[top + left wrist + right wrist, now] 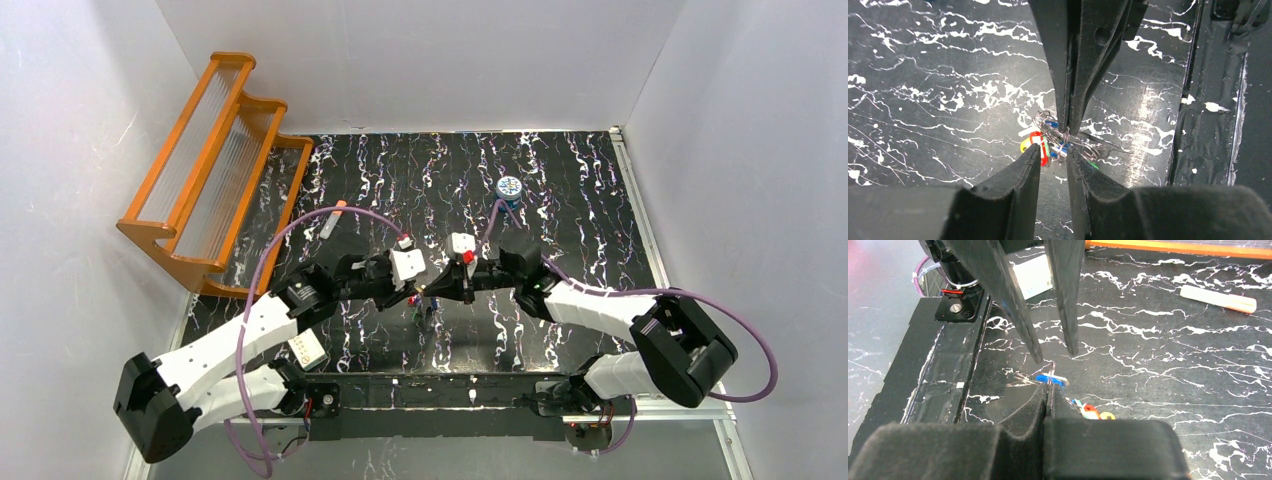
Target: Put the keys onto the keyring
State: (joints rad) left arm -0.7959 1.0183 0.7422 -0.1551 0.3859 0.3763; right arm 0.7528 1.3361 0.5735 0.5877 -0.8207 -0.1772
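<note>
1. Keys [1038,145] + keyring [1044,119]: one small bunch at mid bench [923,100], between both tools.
2. R tool [1068,125]: closed, pinching thin keyring wire.
3. L tool [1053,156]: open, tips just beside bunch, nothing held.
4. Handling, est.: light, stiff, slippery, tangle-prone. Best taken by a key's plastic head.

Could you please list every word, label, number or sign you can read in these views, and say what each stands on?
No text can be read in any view.
Tin lid: only a pattern, too small to make out.
White card at the near edge: faint marks, too blurred to read.
Keys: coloured heads, no legible print.
</note>
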